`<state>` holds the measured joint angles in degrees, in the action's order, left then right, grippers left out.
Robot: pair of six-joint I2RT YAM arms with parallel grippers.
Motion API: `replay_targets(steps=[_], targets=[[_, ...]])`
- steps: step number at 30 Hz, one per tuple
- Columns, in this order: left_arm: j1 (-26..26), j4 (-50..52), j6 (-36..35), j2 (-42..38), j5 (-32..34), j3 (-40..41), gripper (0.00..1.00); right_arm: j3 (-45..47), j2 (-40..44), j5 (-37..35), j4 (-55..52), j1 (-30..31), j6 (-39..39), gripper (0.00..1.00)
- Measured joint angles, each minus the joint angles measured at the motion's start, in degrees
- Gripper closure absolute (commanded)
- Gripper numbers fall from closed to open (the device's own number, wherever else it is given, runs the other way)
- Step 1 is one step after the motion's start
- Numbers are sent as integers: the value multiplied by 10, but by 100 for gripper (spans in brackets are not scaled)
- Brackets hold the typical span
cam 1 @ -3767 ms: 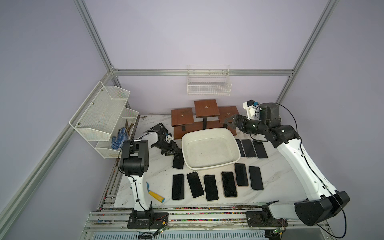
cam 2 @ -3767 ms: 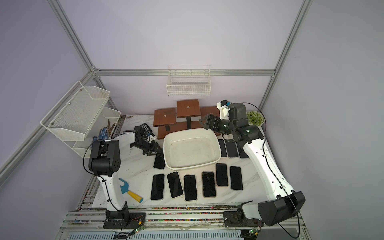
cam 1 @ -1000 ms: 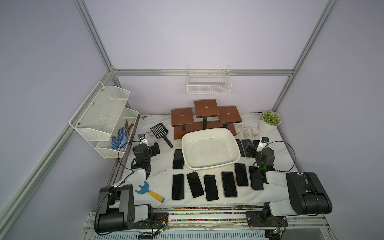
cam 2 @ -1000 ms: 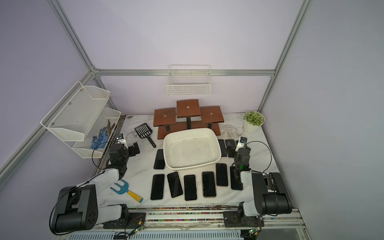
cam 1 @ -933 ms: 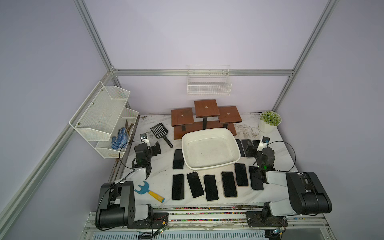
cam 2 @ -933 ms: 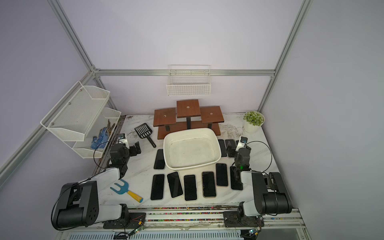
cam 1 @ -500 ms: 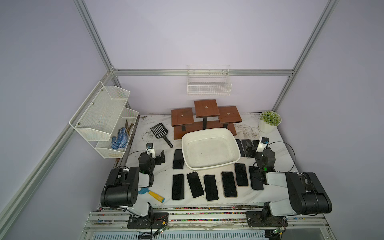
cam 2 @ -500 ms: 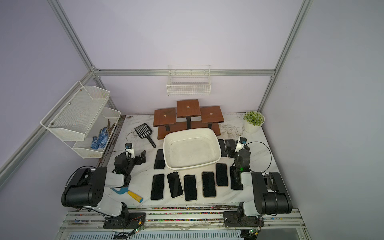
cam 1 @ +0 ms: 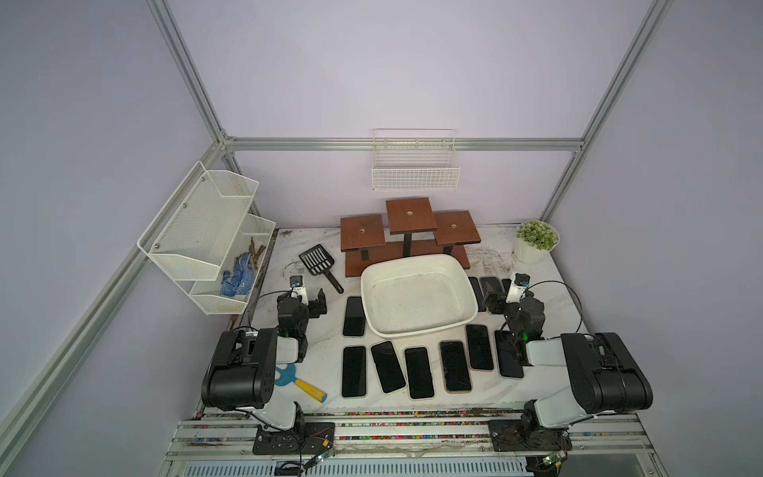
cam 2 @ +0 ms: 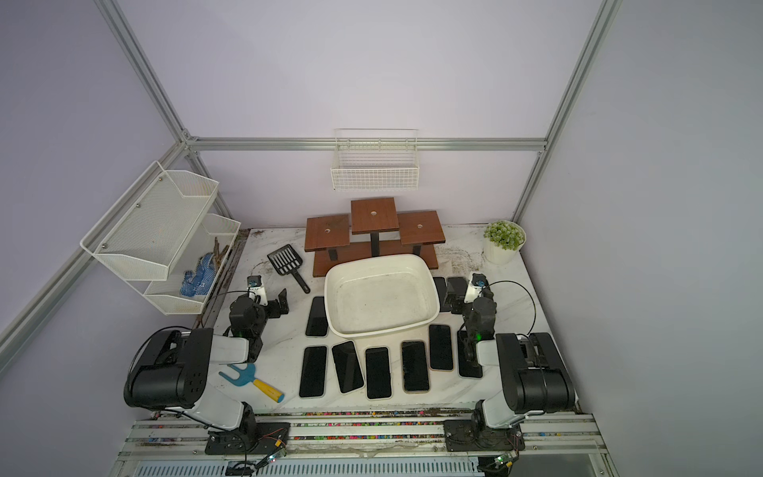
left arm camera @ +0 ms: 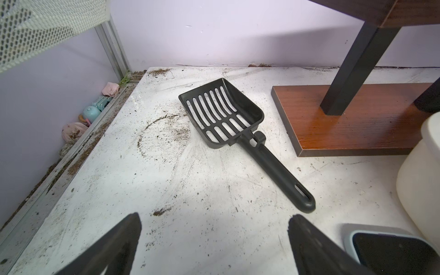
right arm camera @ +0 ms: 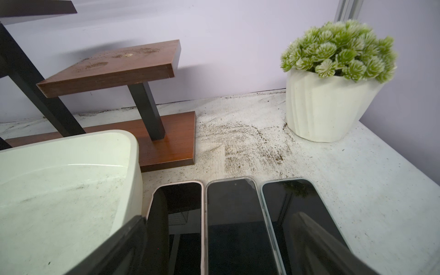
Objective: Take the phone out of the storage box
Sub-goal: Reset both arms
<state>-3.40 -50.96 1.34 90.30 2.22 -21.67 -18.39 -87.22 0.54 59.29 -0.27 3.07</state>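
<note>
The storage box [cam 1: 417, 264] [cam 2: 382, 262] is a shallow white tub in mid-table, and I see nothing inside it. Several dark phones lie flat on the table around it: a row [cam 1: 419, 373] along its front, one [cam 1: 354, 316] on its left, three [right arm camera: 233, 214] on its right. My left gripper [cam 1: 316, 301] [left arm camera: 215, 221] stands open over bare table left of the tub, holding nothing. My right gripper [cam 1: 493, 299] [right arm camera: 223, 214] stands open low over the three phones by the tub's right wall [right arm camera: 133, 166], touching none that I can tell.
A black slotted scoop [left arm camera: 221, 114] lies ahead of the left gripper. A wooden tiered stand [cam 1: 408, 231] stands behind the tub, a potted plant [cam 1: 536, 243] at the back right. A mesh shelf [cam 1: 206, 235] hangs left, a wire basket [cam 1: 415, 165] on the back wall. A blue-and-yellow fork tool [cam 1: 301, 384] lies front left.
Both arms have folded in, the left gripper shifting left and rising a little, the right coming down to the phones by the tub's right wall. In the last second the left arm folded in further; the right arm barely moved. The left gripper has opened wider; the right stayed open.
</note>
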Motion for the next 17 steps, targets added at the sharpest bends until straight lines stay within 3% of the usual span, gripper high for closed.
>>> replay_targets(steps=[17], targets=[[0,0,0,0,2,0,0,7,-14,0,29,4,-9,0]])
